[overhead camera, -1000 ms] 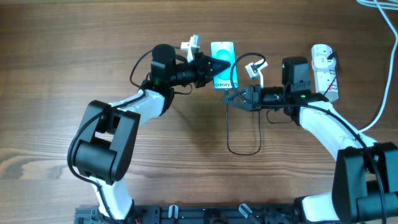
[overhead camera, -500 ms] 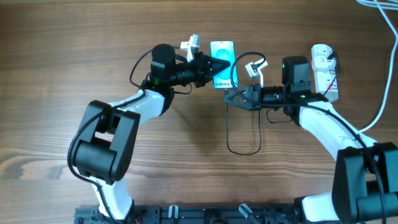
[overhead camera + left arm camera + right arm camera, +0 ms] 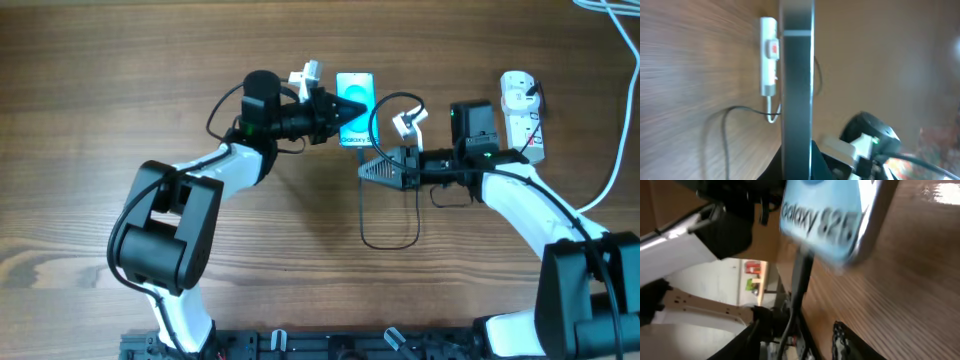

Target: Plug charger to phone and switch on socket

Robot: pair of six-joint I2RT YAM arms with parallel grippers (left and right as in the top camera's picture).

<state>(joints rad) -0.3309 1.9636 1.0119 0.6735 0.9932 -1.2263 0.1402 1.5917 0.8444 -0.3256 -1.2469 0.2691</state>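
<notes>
My left gripper (image 3: 343, 108) is shut on the phone (image 3: 356, 92), teal screen up, and holds it edge-on in the left wrist view (image 3: 796, 95). My right gripper (image 3: 372, 168) is opening around the charger (image 3: 388, 246), just below the phone. In the right wrist view the black cable (image 3: 799, 290) rises between my fingers (image 3: 797, 340) toward the bottom edge of the phone (image 3: 825, 215), which reads "Galaxy S25". I cannot tell if the tip touches the port. The white socket (image 3: 518, 115) lies at the right, and also shows in the left wrist view (image 3: 768, 62).
A thick white cord (image 3: 622, 120) runs from the socket up the right table edge. The charger's slack loop lies on the wood below my right gripper. The right arm (image 3: 870, 142) shows behind the phone in the left wrist view.
My right gripper has moved slightly down with the cable. My left gripper has kept the phone nearly in place.
</notes>
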